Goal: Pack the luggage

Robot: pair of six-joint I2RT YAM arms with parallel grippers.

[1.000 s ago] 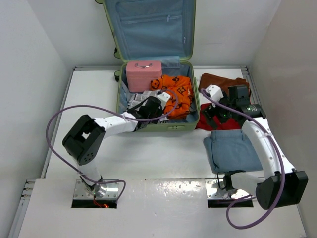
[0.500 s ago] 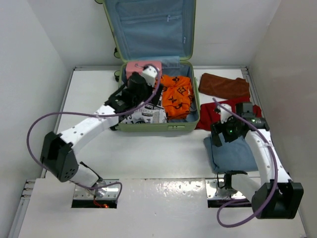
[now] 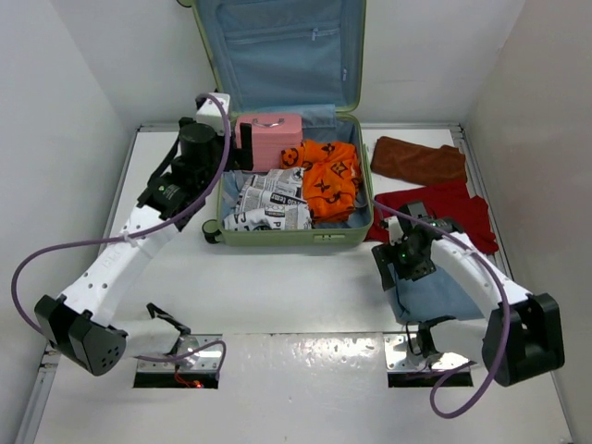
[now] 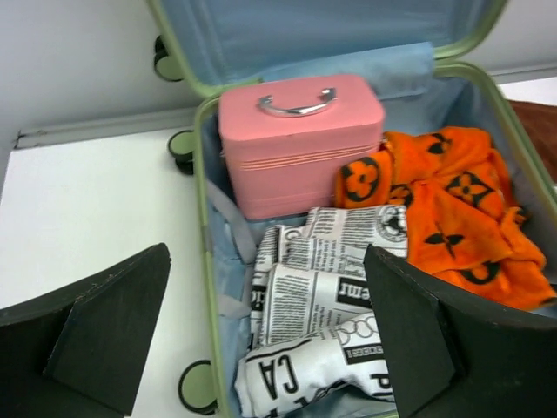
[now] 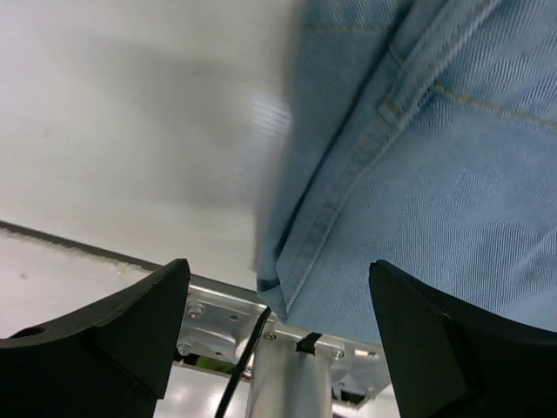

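The luggage (image 3: 222, 199) is a light-green suitcase lying open at the back of the table, lid (image 3: 282, 46) propped against the wall. Inside it lie a pink case (image 3: 268, 141), an orange patterned garment (image 3: 328, 180) and a newspaper-print garment (image 3: 268, 202). My left gripper (image 3: 215, 155) hangs open above the suitcase's left rim (image 4: 202, 261), holding nothing; the newspaper-print garment (image 4: 322, 296) shows between its fingers (image 4: 113, 331). My right gripper (image 3: 400, 262) hovers open over the near-left corner of the folded blue jeans (image 3: 435, 282). The jeans (image 5: 435, 148) lie flat below its fingers (image 5: 444, 340).
A brown towel (image 3: 416, 159) and a red garment (image 3: 453, 208) lie on the table right of the suitcase. White walls close in both sides. The right arm's base plate (image 5: 287, 348) sits just beyond the jeans' edge. Black wheels (image 4: 196, 387) stick out from the suitcase's left side.
The left gripper let go of the newspaper-print garment inside the suitcase, then lifted and swung back to the left. The right arm came from the red and brown cloths toward the jeans.
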